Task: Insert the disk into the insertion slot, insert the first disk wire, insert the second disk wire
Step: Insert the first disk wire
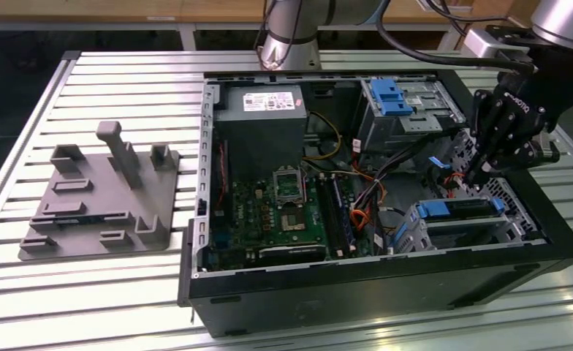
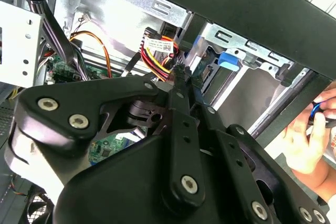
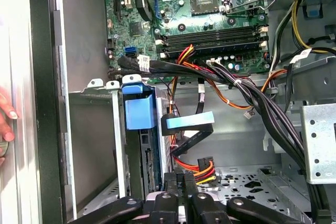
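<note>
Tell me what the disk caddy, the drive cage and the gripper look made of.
Disk caddy: bright blue plastic by its look, with smooth moulded faces and a soft sheen.
Drive cage: thin sheet metal, likely steel, silver-grey, with punched holes and folded edges.
Gripper: matte black links with silver bolts. It could be anodised metal or hard plastic, can't tell which.

The disk (image 3: 139,111) in its blue frame sits inside the metal cage (image 3: 94,85), near the green circuit board (image 3: 210,3). The gripper (image 3: 182,179), fingers close together, hangs just beside a red-and-yellow wire plug (image 3: 203,167). A person's fingertips (image 3: 6,113) show beyond the case wall (image 3: 39,103).
</note>
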